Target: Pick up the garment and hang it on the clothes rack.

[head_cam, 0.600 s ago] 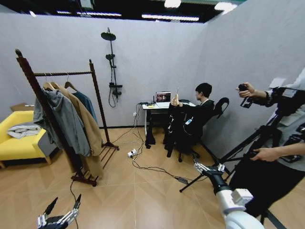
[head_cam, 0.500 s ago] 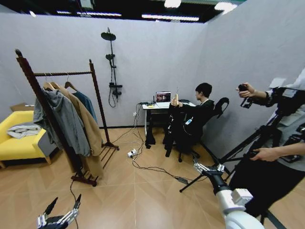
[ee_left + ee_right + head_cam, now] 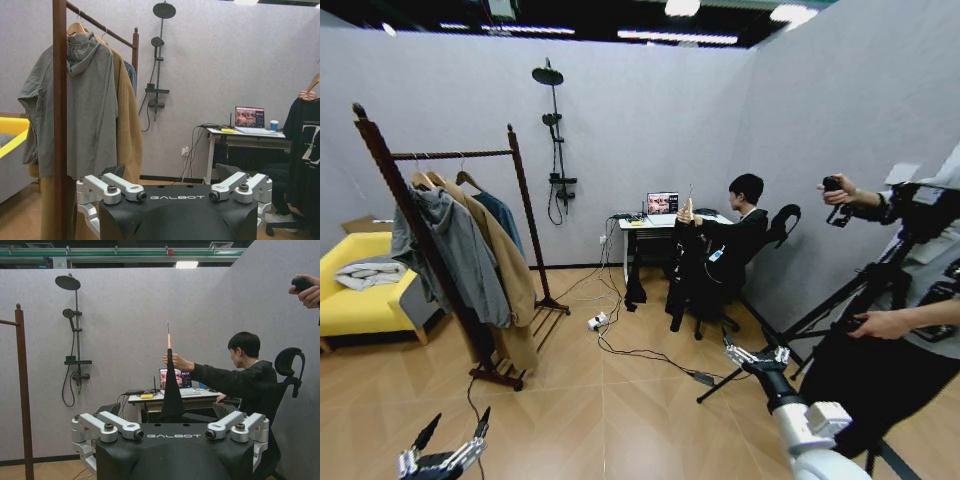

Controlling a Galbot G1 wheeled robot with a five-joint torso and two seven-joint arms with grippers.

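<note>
Black garment (image 3: 686, 262) hangs from a seated person's raised hand beside the desk, offered toward you. Your right gripper (image 3: 754, 354) points at it, jaws wide; left gripper (image 3: 450, 447) waits, open. Clothes rack (image 3: 430, 240) stands well apart, leftward.

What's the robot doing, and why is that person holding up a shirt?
A seated person's hand holds up a soft black garment on a wooden hanger beside the desk. The robot has not taken it yet. Its right end effector is stretched out low toward it, fingers open and empty. The left end effector waits well above the floor, also open. The tall reddish-brown wooden clothes rack already holds a grey hooded jacket, a long tan coat and a blue shirt.
</note>
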